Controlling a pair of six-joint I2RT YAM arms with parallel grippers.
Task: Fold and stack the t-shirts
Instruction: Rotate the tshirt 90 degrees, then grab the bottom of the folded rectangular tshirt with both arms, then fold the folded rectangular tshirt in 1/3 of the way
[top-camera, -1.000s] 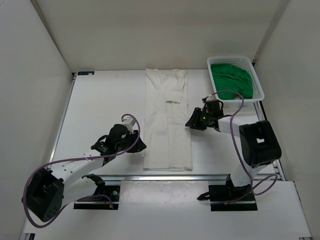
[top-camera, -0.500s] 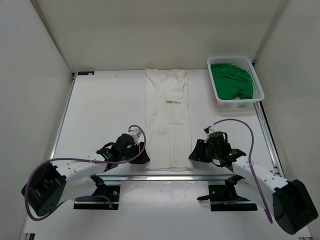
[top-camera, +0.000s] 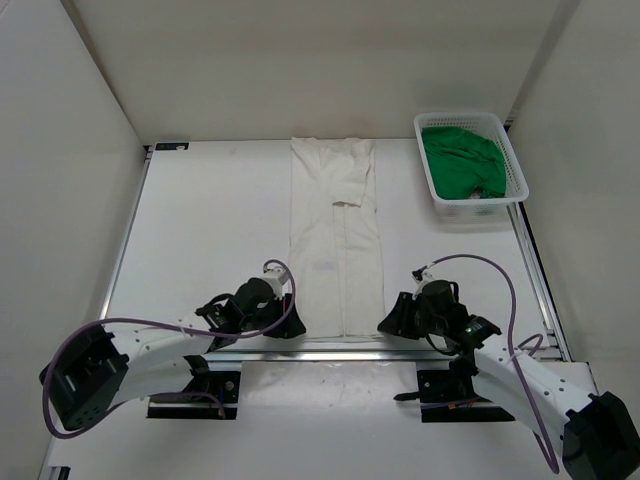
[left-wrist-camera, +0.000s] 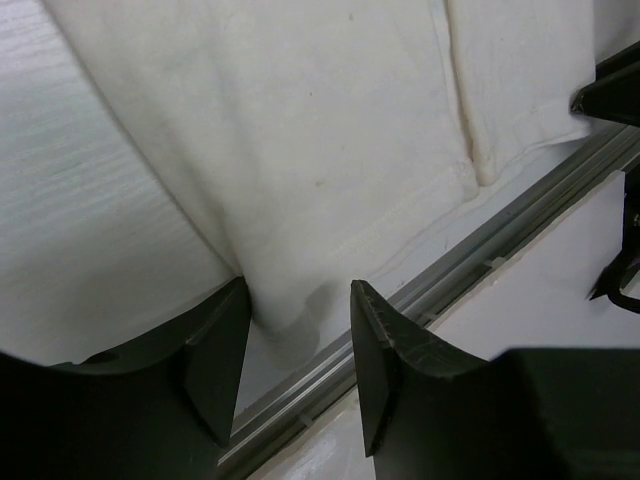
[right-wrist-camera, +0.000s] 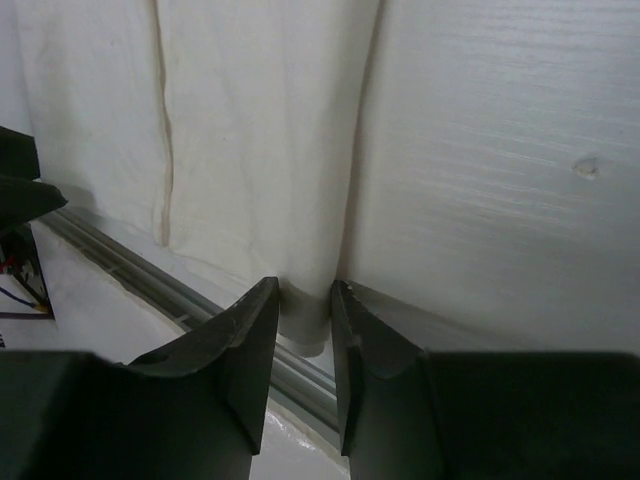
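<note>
L fingers (left-wrist-camera: 215, 350), R fingers (right-wrist-camera: 245, 350) straddle white tee (top-camera: 335, 240) corners.

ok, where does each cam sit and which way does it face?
Top: above and behind the bases, looking down at the table; both arms show.
Left wrist: on that wrist, facing the white shirt's near left corner; left claw shows.
Right wrist: mirrored, near right corner; right claw shows.
Shared: the shirt's near hem.
</note>
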